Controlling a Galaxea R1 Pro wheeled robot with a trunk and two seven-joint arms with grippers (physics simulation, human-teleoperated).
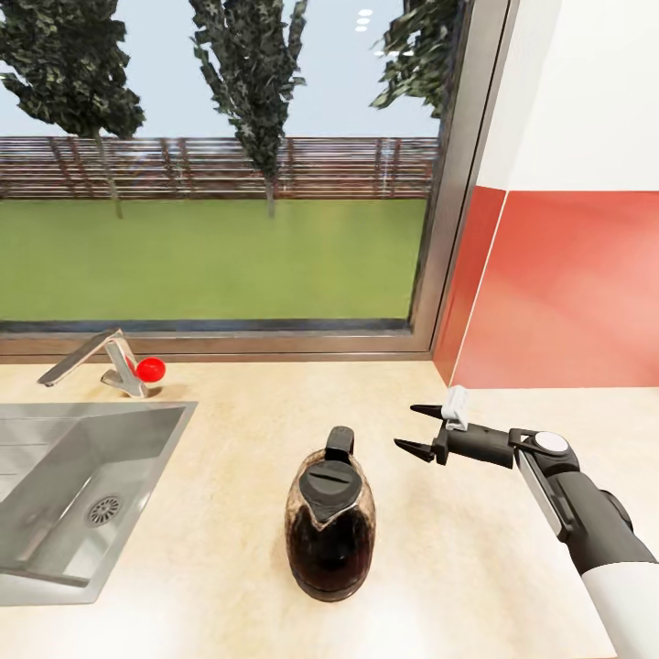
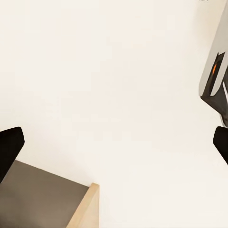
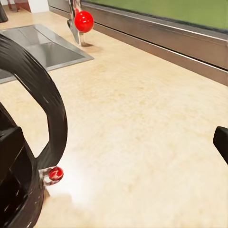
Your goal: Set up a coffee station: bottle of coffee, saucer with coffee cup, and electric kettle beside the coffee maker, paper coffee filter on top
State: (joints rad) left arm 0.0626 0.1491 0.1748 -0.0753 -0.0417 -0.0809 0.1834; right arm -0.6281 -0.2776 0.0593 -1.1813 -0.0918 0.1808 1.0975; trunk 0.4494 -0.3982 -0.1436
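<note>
The long light beige wood-look countertop (image 1: 247, 430) runs beneath a wide window (image 1: 215, 165) that looks onto a green lawn, a slatted brown fence and dark trees. To the right of the window frame the wall carries a red splashback (image 1: 567, 293) with white wall above it.

Set into the countertop at the left is a stainless steel sink (image 1: 73, 494) with a round drain grate in its basin; nothing else can be seen in the basin. Behind it stands a grey metal tap (image 1: 96, 361) with a red ball knob (image 1: 150, 370), and the same tap and red ball appear in the right wrist view (image 3: 83, 21).

The squat rounded electric kettle of dark see-through glass (image 1: 329, 522) stands upright on the countertop, in the middle of the head view, to the right of the sink and well apart from it. Its black lid is on and its black handle points toward the window. The glass body looks dark inside; whether it holds liquid cannot be told. In the right wrist view its curved black handle (image 3: 40, 95) looms close, with a small red switch near the base.

The right pincer (image 1: 414, 428) hovers above the countertop just to the right of the kettle, near its handle, its two black fingers spread wide and holding nothing.

In the left wrist view, dark finger tips of the left pincer (image 2: 114, 142) sit at opposite edges of the picture, far apart, with pale surface between them.
</note>
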